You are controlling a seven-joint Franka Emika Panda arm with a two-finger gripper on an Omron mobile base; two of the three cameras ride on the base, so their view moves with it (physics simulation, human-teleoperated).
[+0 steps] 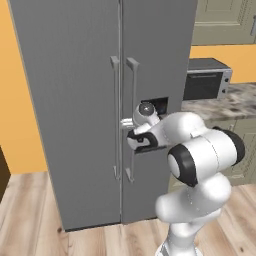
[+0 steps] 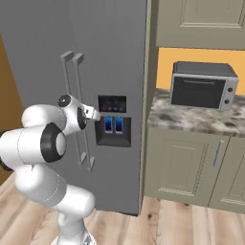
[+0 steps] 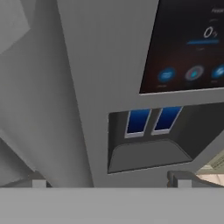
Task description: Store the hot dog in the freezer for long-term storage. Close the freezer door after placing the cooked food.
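The hand (image 1: 125, 123), its grip impossible to judge, sat at the handle (image 1: 115, 117) of the shut freezer door (image 1: 70, 110); a squarely centred grasp would pull best

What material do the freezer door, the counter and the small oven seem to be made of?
Freezer door: probably brushed or painted metal, a flat, even matte grey. Counter: looks like stone, mottled beige and grey, perhaps granite. Oven: likely metal housing, grey, with a dark front that may be glass.
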